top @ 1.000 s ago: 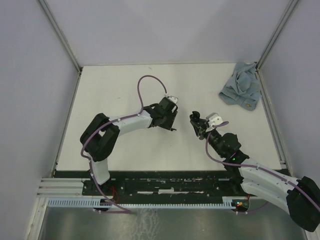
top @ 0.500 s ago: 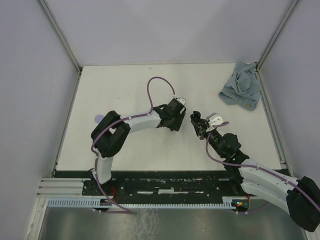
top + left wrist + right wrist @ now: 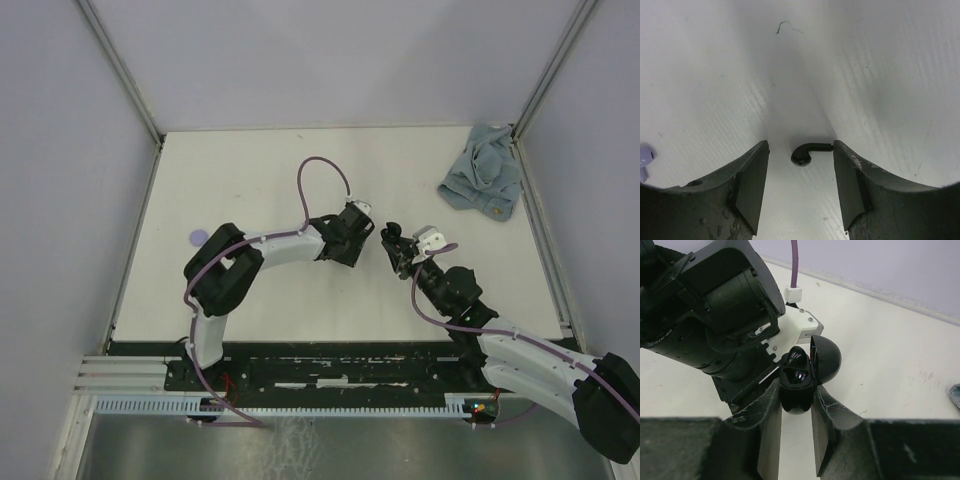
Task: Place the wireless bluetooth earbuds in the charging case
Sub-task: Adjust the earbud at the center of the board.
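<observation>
A black earbud [image 3: 807, 152] lies on the white table between the tips of my left gripper [image 3: 800, 146], which is open; the earbud's stem touches the right finger [image 3: 847, 185]. A lilac earbud [image 3: 645, 156] shows at the left edge of that view. My right gripper [image 3: 796, 390] is shut on the black charging case [image 3: 799, 371], held above the table with its lid [image 3: 826, 359] swung open. In the top view the left gripper [image 3: 350, 255] sits just left of the case [image 3: 392, 240], and the right gripper [image 3: 400, 255] faces it.
A crumpled blue cloth [image 3: 482, 182] lies at the back right of the table. A small lilac round disc [image 3: 198, 238] rests near the left edge. The left arm's wrist [image 3: 715, 315] fills the space right behind the case.
The left arm has swung right, closer to the held case, and this has uncovered the lilac disc at the left. The right arm and the case have not moved.
</observation>
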{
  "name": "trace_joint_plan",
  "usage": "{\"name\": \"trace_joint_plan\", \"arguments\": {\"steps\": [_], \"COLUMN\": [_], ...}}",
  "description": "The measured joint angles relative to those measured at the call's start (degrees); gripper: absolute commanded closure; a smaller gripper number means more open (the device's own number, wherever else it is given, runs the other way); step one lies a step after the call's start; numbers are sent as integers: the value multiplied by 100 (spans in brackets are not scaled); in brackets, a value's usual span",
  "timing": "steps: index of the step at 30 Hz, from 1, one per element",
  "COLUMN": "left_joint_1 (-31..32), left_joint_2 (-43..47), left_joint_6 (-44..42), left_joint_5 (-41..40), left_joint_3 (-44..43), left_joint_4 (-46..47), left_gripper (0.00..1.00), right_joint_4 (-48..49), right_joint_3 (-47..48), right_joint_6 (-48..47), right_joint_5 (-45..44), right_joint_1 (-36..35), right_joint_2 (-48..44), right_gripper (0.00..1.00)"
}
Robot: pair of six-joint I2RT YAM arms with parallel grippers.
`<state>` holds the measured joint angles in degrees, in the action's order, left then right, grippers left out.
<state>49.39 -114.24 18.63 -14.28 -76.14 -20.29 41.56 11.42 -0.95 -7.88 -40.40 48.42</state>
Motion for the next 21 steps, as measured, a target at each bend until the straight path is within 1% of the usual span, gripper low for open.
{"name": "trace_joint_plan", "arguments": {"steps": [15, 21], "left_joint_1": [-4, -83], "left_joint_2": [579, 713], "left_joint_6": [2, 42], "left_joint_5": [-518, -570], "left_joint_3": [713, 817], "left_joint_4": [-184, -289], "left_gripper": [39, 39], "right_joint_4": [0, 0], "right_joint_3": [0, 0], "right_joint_6": [0, 0], "right_joint_5": [2, 0], "right_joint_1": [0, 0], "right_joint_2": [7, 7], "right_gripper": [98, 98]}}
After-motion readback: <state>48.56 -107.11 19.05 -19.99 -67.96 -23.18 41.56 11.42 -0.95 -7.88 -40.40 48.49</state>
